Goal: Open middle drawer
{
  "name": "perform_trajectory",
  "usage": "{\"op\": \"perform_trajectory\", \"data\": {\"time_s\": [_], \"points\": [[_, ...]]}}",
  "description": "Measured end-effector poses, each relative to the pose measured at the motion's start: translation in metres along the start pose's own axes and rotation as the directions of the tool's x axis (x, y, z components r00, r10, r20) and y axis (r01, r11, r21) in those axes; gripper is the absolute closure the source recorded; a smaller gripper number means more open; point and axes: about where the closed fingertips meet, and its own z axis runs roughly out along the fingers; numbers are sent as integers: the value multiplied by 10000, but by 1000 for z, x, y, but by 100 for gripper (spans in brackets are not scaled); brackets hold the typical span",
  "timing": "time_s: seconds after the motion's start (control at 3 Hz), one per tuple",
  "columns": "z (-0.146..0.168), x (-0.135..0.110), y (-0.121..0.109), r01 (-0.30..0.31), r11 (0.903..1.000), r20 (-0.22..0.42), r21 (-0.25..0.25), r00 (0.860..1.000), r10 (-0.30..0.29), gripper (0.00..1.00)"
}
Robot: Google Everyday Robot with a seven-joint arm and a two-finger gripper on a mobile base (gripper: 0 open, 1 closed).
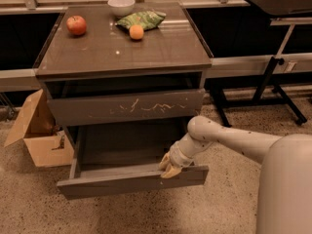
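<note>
The middle drawer (117, 183), a wide grey-brown front with no handle and no marks, stands pulled well out from the cabinet, its inside in shadow. My gripper (166, 168) sits on the top edge of this front, right of its middle, with its yellowish fingers closed over the edge. My white arm (229, 141) reaches in from the lower right. Above it, the taller front with white scratch marks (126, 107) is open.
On the cabinet top (122, 52) lie a red apple (76, 25), an orange (136, 31), a green bag (145, 18) and a white bowl (121, 6). An open cardboard box (36, 135) stands on the floor to the left. A black table stand (275, 77) is at the right.
</note>
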Motion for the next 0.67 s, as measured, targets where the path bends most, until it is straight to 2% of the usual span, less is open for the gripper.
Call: {"op": "perform_trajectory", "data": {"time_s": [0.67], "points": [[0, 0, 0, 1, 10000, 2, -4, 10000, -1, 57]]}}
